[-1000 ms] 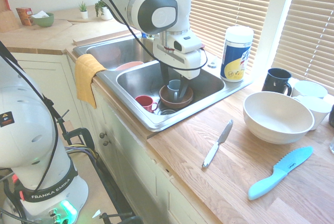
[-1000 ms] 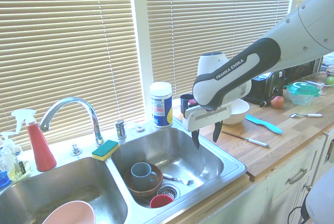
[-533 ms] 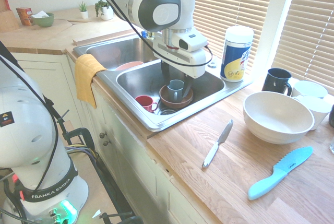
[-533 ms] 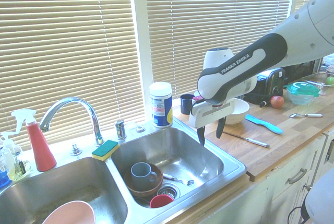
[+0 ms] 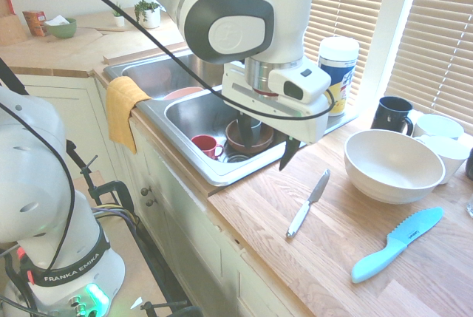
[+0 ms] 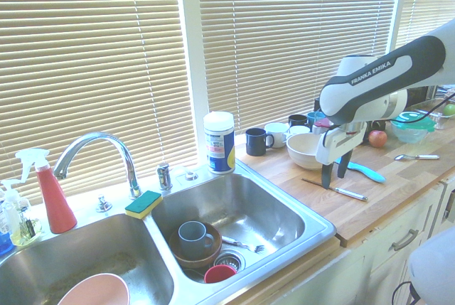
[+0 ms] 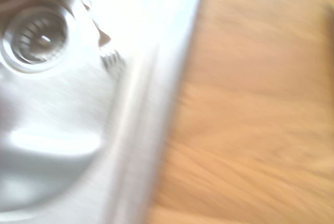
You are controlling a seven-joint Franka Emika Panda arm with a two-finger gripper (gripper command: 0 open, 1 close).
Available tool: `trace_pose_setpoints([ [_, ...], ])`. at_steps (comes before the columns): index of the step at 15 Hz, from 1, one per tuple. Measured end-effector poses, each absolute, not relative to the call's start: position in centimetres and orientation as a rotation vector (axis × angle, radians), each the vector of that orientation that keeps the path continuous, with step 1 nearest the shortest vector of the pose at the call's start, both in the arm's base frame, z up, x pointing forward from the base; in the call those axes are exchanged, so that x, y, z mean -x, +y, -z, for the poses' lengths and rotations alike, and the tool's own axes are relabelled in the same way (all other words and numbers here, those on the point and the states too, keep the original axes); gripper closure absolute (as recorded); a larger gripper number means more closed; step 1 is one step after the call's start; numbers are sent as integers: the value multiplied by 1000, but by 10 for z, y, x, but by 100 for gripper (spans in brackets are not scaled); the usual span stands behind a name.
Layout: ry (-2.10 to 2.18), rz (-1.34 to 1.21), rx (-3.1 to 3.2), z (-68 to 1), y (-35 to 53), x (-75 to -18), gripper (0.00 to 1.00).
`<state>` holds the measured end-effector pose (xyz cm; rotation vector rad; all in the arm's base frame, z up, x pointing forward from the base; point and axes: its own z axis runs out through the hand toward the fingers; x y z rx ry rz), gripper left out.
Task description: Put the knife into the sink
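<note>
End effector (image 6: 335, 175) has swung off the sink (image 6: 316, 228) toward the knife (image 6: 348, 193), fingers spread, nothing held. Knife lies on wooden surface (image 6: 384, 204), right of sink; looks like approach, grasp still needed.

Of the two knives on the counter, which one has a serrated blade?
The light-blue knife, nearer the counter's front edge than the bowl; the silver knife has a smooth-looking blade and lies closer to the sink.
</note>
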<state>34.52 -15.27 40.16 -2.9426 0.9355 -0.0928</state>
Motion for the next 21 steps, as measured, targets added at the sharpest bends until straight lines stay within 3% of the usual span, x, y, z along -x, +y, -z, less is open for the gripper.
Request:
trace_pose_setpoints([
  [7,914,108,2965,-364,-217,-333,0],
  [15,918,51,2987,-326,-229,-345,0],
  [16,917,49,2988,-324,-229,-346,100],
  [21,906,52,2996,-319,-227,-350,100],
])
